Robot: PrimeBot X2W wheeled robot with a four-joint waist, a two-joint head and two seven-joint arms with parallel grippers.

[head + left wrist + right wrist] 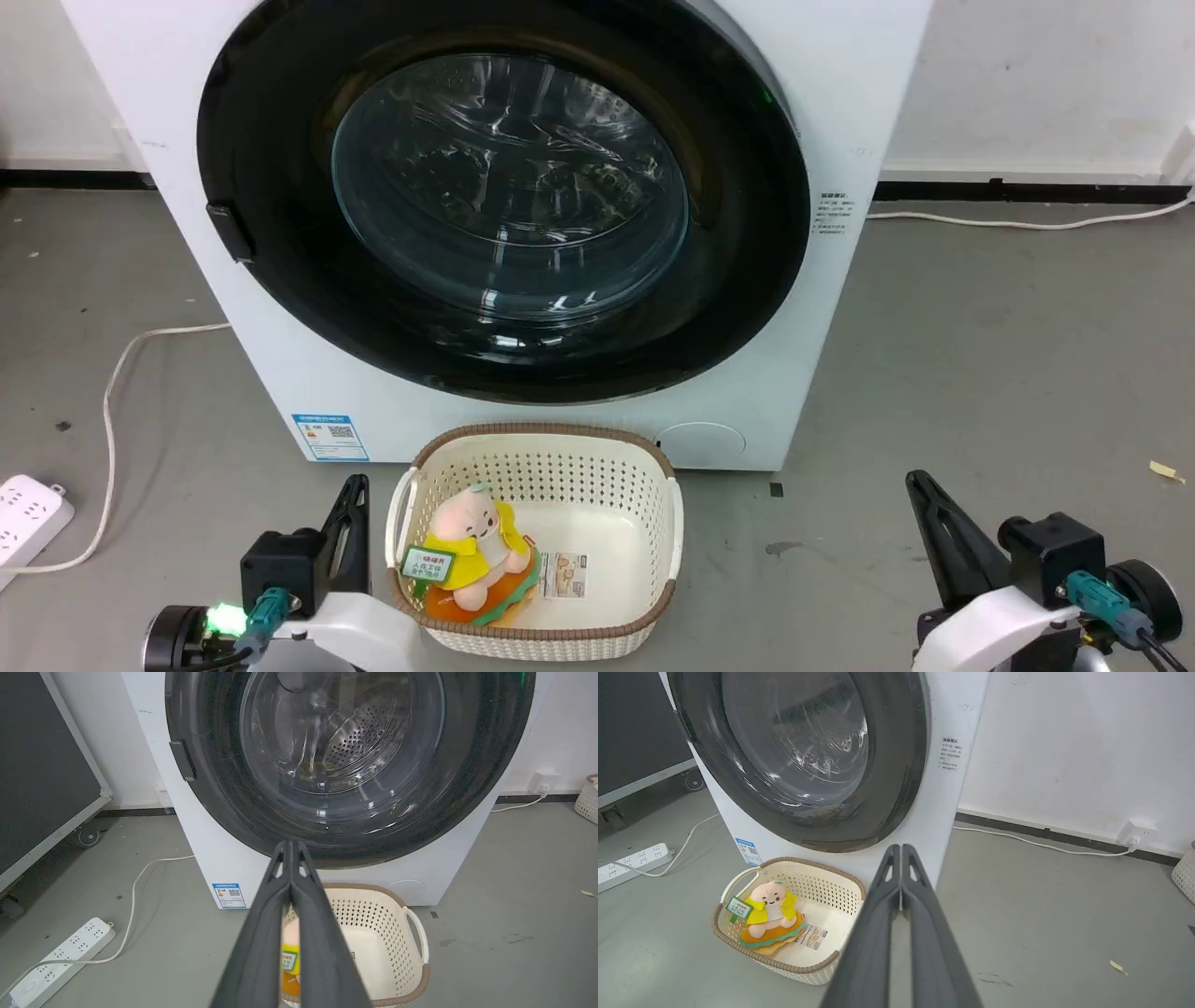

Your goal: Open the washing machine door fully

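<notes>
**Door Shut, Both Grippers Low Before the Machine**

Nearest the robot, the left gripper (357,485) hung low over the grey floor with its 2 dark fingers pressed together, holding nothing. The right gripper (916,480) hung well apart from it on the other side, its jaws also together and empty, the tips touching above a thin slit in the right wrist view.

Between the 2 grippers, just beside the left one, a cream perforated laundry basket (579,471) with a brown rim stood on the floor. Inside it lay a pink plush toy (476,551) in a yellow jacket, resting on an orange and green cushion, with a small printed card (563,574) next to it. A white power strip (28,513) lay on the floor to the left, its cable (112,392) curving toward the machine.

Just behind the basket stood the washing machine (868,112), a big white box with a blue sticker (329,437) low on its front and a round white flap (700,443) low on the right. The washing machine door (271,187) lay flat against that front, nearly as wide as the machine: a glossy black disc with a bulging clear glass bowl (509,187) at its centre and a small dark tab (231,231) on its left edge. Through the glass, the left wrist view showed the perforated steel drum (359,742).

Behind all this ran a white wall with a dark skirting strip.
</notes>
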